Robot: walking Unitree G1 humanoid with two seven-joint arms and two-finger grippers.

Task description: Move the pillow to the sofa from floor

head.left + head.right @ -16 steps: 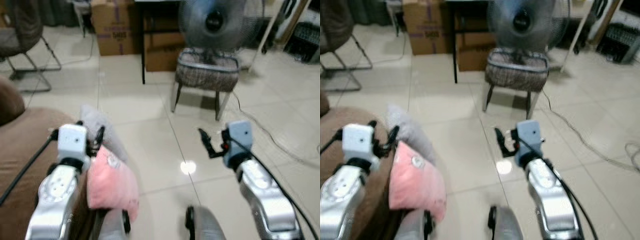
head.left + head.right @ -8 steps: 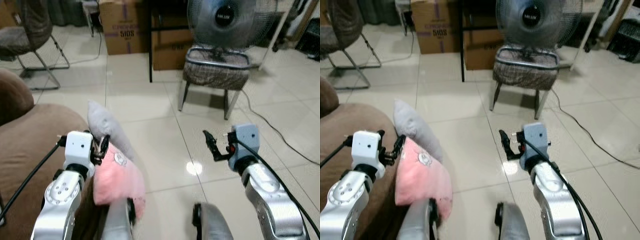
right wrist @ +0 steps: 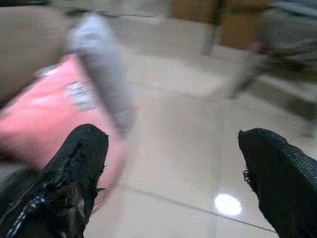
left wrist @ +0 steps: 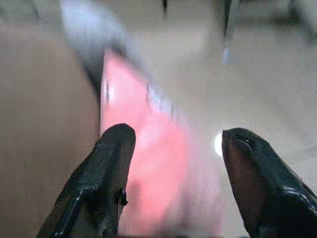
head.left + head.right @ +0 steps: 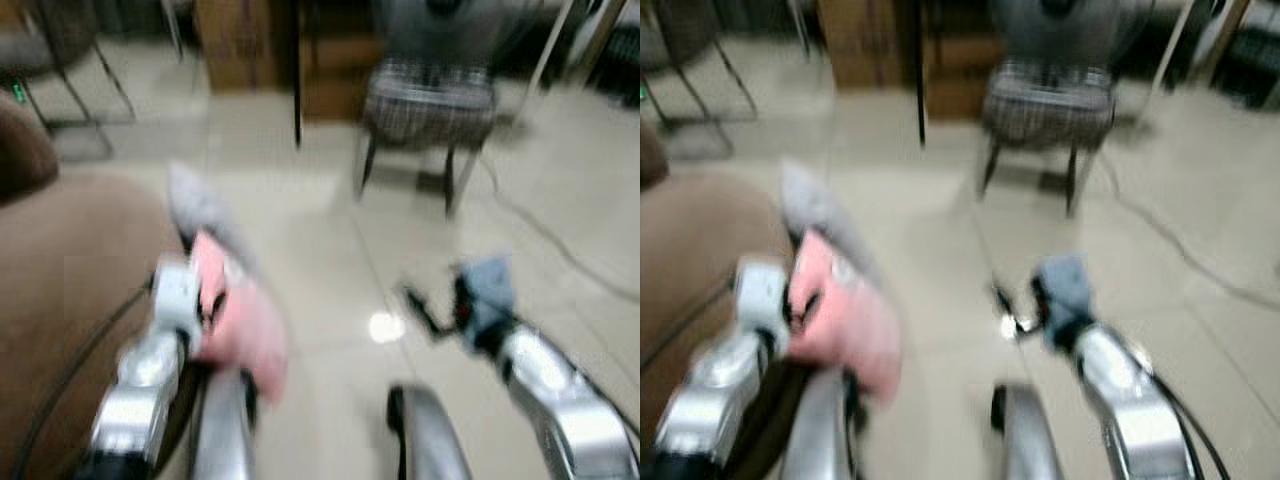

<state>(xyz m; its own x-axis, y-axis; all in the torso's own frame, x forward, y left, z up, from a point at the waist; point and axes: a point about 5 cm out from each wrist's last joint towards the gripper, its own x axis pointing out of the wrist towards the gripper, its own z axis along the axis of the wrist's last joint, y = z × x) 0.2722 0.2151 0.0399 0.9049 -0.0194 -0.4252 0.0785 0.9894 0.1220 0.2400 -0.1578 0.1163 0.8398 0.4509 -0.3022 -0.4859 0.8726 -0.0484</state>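
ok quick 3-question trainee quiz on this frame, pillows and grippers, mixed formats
1. True or false: the left gripper is open, with the pink pillow ahead between its fingers.
2. The grey pillow leans against: A) the brown sofa B) the stool C) a box.
3. Fill in: the right gripper is open above the tiled ____.

Key
1. True.
2. A.
3. floor.
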